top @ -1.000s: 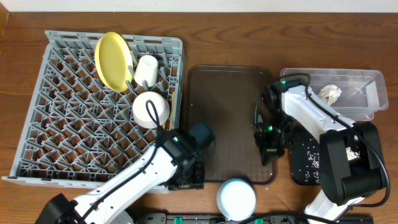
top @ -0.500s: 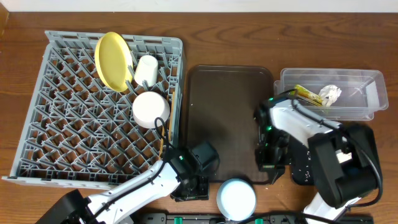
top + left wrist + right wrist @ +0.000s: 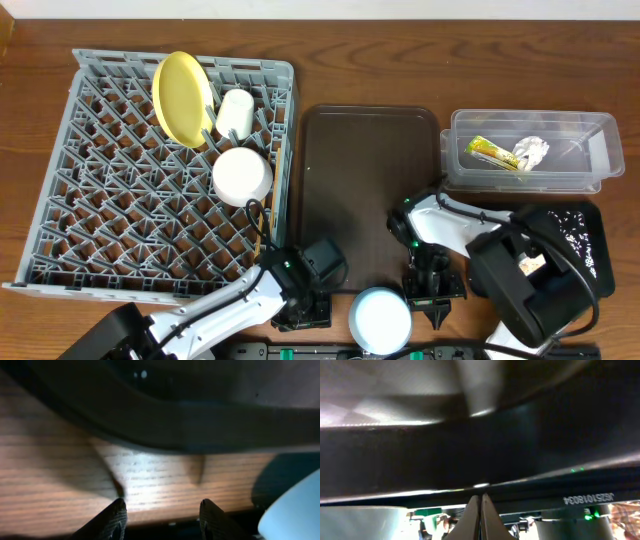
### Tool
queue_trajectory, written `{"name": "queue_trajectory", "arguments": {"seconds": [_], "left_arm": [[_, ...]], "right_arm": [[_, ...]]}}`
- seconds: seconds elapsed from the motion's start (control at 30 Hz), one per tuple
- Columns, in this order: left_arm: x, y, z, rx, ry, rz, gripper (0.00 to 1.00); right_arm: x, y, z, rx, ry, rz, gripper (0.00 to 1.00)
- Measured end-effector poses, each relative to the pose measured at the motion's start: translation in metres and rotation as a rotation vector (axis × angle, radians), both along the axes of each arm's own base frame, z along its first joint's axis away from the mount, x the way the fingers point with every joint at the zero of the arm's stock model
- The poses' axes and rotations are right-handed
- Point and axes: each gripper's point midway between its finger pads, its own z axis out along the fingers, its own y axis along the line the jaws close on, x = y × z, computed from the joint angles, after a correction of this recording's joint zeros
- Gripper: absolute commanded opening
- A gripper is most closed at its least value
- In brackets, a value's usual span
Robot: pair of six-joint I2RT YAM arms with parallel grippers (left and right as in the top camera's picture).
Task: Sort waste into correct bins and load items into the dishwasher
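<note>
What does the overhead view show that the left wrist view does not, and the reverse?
Only overhead: the grey dish rack holding the yellow plate, white cup and white bowl; the clear tub with the wrapper and tissue; the black tray with scraps. Only left wrist: the left fingers close up, apart, nothing between them. Both: the brown serving tray, the light blue bowl, the wooden table.

Overhead view: bright, even light, sharp focus; only soft, short shadows on the tabletop [image 3: 350,40]. Left wrist view: dim and blurred, with a warm lit band mid-frame and heavy shadow above. Right wrist view: very dark, largely in focus, bright glare streaks.
</note>
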Motion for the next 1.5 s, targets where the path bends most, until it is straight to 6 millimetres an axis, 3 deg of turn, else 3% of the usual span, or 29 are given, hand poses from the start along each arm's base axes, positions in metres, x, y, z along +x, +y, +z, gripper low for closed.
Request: {"name": "queue_trajectory", "arguments": {"seconds": [0.33, 0.67, 0.8, 0.93, 1.07, 1.1, 1.2, 1.37, 1.5], "left_arm": [[0.000, -0.012, 0.001, -0.062, 0.011, 0.012, 0.37], [-0.006, -0.032, 0.010, -0.175, 0.064, 0.000, 0.30], [-0.008, -0.035, 0.013, -0.194, 0.077, -0.003, 0.30], [-0.007, -0.035, 0.012, -0.190, 0.072, -0.003, 0.30], [-0.004, -0.032, 0.010, -0.174, 0.049, -0.001, 0.36], [-0.003, -0.032, 0.009, -0.169, 0.043, 0.001, 0.38], [-0.001, -0.031, 0.008, -0.163, 0.033, -0.001, 0.53], [0.001, -0.030, 0.007, -0.158, 0.023, 0.004, 0.66], [0.002, -0.030, 0.007, -0.155, 0.015, 0.005, 0.70]], "right_arm": [[0.011, 0.022, -0.004, 0.124, -0.086, -0.033, 0.01], [0.028, 0.044, 0.033, 0.319, -0.283, -0.050, 0.01], [0.023, 0.040, 0.043, 0.317, -0.291, -0.049, 0.01], [0.024, 0.030, 0.038, 0.250, -0.310, -0.059, 0.02], [0.027, 0.025, 0.022, 0.217, -0.351, -0.077, 0.16], [0.028, 0.024, 0.019, 0.213, -0.362, -0.085, 0.25], [0.028, 0.022, 0.014, 0.195, -0.374, -0.096, 0.37], [0.023, 0.015, 0.016, 0.162, -0.364, -0.096, 0.59], [0.019, 0.010, 0.015, 0.160, -0.375, -0.092, 0.61]]}}
